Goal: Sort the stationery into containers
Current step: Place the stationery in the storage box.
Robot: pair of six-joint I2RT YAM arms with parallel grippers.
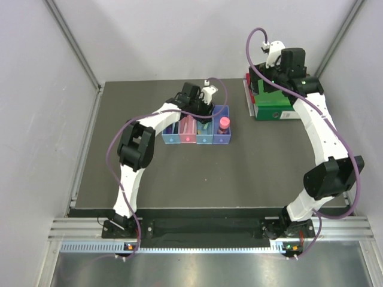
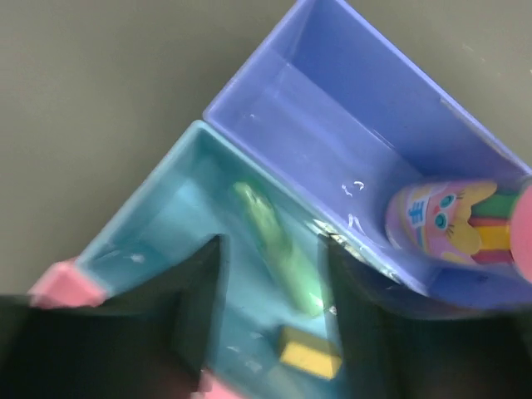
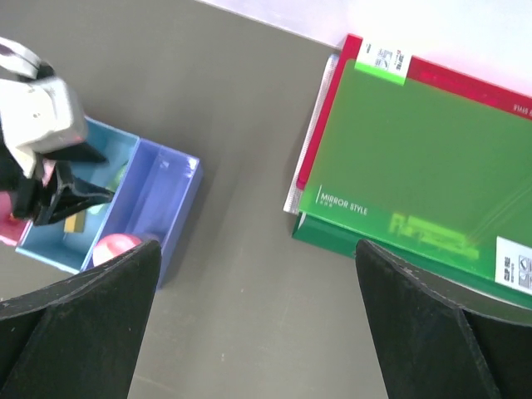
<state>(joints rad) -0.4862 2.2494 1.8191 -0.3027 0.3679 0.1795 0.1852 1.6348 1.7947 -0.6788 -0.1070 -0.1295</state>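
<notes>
Left gripper [image 2: 274, 246] open over teal container [image 2: 143, 209], green highlighter [image 2: 281, 259] beneath; right gripper [image 3: 258, 249] open.

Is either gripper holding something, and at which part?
Nothing is held. The left gripper stands open over the green highlighter lying in the light blue box; the right gripper is open too.

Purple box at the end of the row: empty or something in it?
Not empty. A pink-capped bottle sits inside the purple box. The left wrist view shows its cartoon-printed body resting near one end wall.
</notes>
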